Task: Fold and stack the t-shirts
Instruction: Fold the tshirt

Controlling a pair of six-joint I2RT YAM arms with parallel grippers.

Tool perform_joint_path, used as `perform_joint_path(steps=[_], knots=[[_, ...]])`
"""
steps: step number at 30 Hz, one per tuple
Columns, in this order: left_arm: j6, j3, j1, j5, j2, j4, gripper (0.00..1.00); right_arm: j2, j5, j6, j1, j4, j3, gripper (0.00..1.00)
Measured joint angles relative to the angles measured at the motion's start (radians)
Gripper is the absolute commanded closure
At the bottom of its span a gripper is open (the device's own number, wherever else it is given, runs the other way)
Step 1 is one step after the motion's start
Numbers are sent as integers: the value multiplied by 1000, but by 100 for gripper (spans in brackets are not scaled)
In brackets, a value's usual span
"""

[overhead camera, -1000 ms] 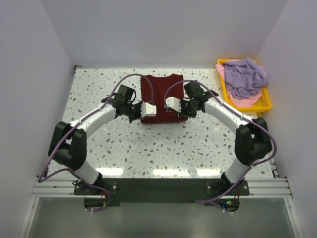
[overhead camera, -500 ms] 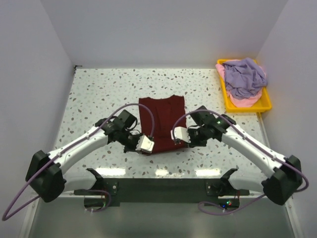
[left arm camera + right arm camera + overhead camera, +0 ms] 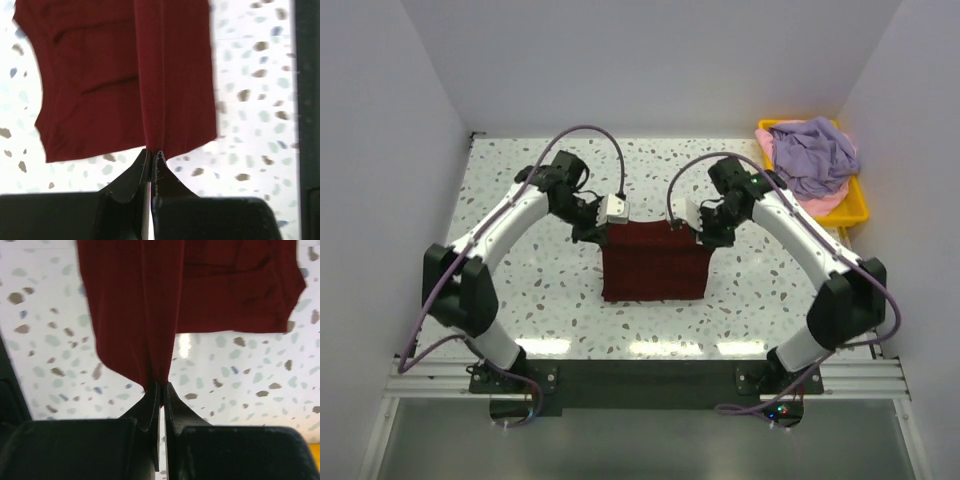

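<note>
Two arms rise from the bottom edge of the overhead frame, the left arm (image 3: 470, 290) curving up the left side and the right arm (image 3: 840, 300) up the right, over a speckled white table (image 3: 520, 300). Just below frame centre sits the dark maroon t-shirt (image 3: 655, 270), a roughly rectangular folded shape whose near hem lies closest to the arm bases. At a raised fold across it the left gripper (image 3: 604, 226) is clenched on the shirt's left side and the right gripper (image 3: 699, 228) on its right side. The left wrist view shows that gripper's black fingertips (image 3: 145, 162) pinched tight on a ridge of maroon cloth (image 3: 125, 75) at lower centre, the fabric spreading toward the top of the frame. The right wrist view shows the same, with fingertips (image 3: 152, 395) nipping a bunched fold and the cloth (image 3: 200, 285) fanning toward the upper right. Farthest off, in the upper right corner of the overhead frame, a yellow plastic tray (image 3: 820, 217) holds the crumpled lavender t-shirt (image 3: 815, 155) heaped on the pale pink t-shirt (image 3: 820, 203), well apart from the maroon one.
</note>
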Motion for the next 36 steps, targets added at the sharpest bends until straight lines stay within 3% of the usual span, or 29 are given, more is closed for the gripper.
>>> perform_joint_path(steps=[7, 13, 20, 25, 27, 29, 30, 32, 36], knots=[[35, 255, 129, 15, 400, -6, 98, 392, -24, -38, -85, 71, 250, 100], [1, 326, 147, 9, 579, 66, 98, 627, -21, -36, -100, 145, 312, 100], [-46, 150, 127, 22, 555, 165, 99, 607, -26, -19, -96, 228, 212, 100], [-63, -103, 59, 27, 358, 196, 99, 459, -53, 16, -61, 249, 5, 100], [-63, -187, 27, 27, 276, 190, 95, 380, -76, 37, -39, 231, -82, 100], [-61, -244, 11, 28, 206, 183, 82, 311, -108, 60, -19, 192, -137, 83], [-60, -265, 9, 28, 175, 181, 77, 277, -131, 75, -10, 166, -153, 63], [-56, -288, 8, 25, 120, 170, 65, 227, -175, 101, -6, 109, -157, 50], [-36, -290, 6, 26, 37, 150, 55, 196, -267, 138, -25, -7, -115, 47]])
